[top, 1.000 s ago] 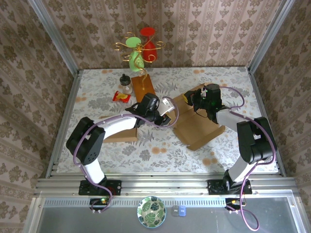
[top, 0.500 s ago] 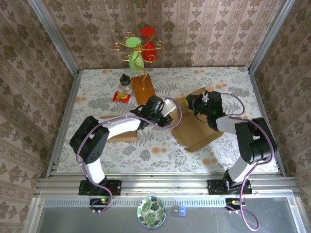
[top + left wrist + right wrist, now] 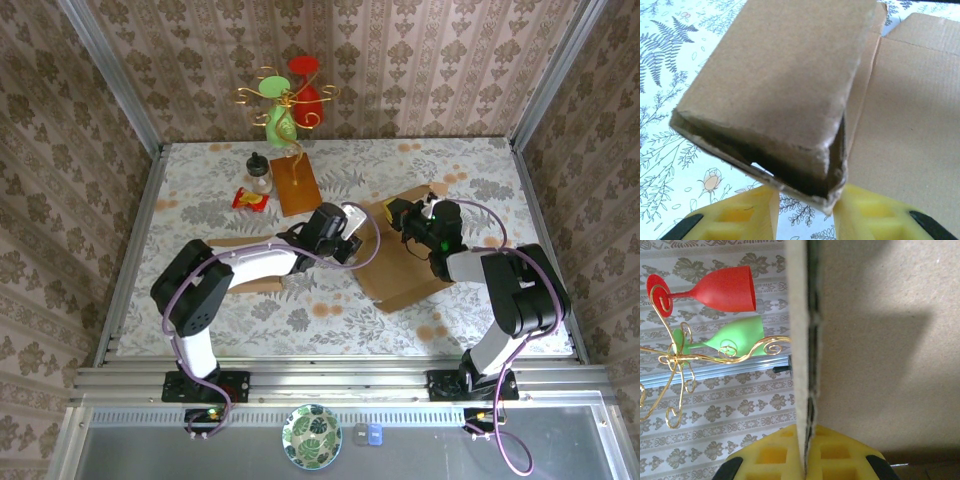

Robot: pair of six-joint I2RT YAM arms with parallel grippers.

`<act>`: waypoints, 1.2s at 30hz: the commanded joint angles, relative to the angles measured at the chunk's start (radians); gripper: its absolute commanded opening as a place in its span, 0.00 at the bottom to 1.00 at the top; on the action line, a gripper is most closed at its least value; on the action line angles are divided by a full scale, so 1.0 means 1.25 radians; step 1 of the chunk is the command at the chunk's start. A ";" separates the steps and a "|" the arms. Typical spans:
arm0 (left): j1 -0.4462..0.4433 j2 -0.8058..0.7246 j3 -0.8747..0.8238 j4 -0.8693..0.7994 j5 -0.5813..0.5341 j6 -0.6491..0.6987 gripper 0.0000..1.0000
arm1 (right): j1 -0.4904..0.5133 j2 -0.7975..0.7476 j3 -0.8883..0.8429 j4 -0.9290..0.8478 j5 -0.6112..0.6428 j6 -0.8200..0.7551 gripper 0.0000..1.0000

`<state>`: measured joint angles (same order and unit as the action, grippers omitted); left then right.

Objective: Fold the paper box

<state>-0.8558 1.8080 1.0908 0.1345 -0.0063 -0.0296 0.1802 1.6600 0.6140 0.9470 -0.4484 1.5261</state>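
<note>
Cardboard faces read plain brown. The labels on the small clear bottle with a dark cap and the red-and-yellow packet are too small to read.

Your brown corrugated cardboard box sits centre-right on the floral-cloth table, half formed. The base panel lies flat and points toward the near edge. One hollow doubled wall is folded up at its left side, and one thin panel stands up at the far side. Cut edges look rough and flute lines show in the left wrist view.

Your left gripper straddles the lower corner of the doubled wall, yellow fingers part open on either side of it. Your right gripper is closed tight on the thin upright panel's edge, which runs straight up from between its pads.

The two wrists are close together over the box's far-left corner. A second flat cardboard sheet lies under your left forearm. An orange-brown board is just beyond the left wrist. A gold wire stand carrying a red plastic goblet and a green plastic goblet is at the back wall. Bare cloth lies far right and along the near edge, with metal rails along both sides.
</note>
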 commanded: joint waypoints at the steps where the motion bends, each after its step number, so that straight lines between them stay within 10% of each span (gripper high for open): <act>1: 0.000 0.028 -0.011 0.050 -0.073 -0.051 0.33 | 0.005 0.016 -0.021 0.021 -0.006 0.010 0.00; 36: -0.036 0.098 0.048 0.082 -0.164 -0.138 0.31 | 0.027 0.100 -0.057 0.053 -0.013 -0.091 0.00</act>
<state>-0.8982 1.8931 1.1175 0.2359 -0.2001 -0.1848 0.1814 1.7432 0.5915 1.1271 -0.4072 1.4708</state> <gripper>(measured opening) 0.310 0.066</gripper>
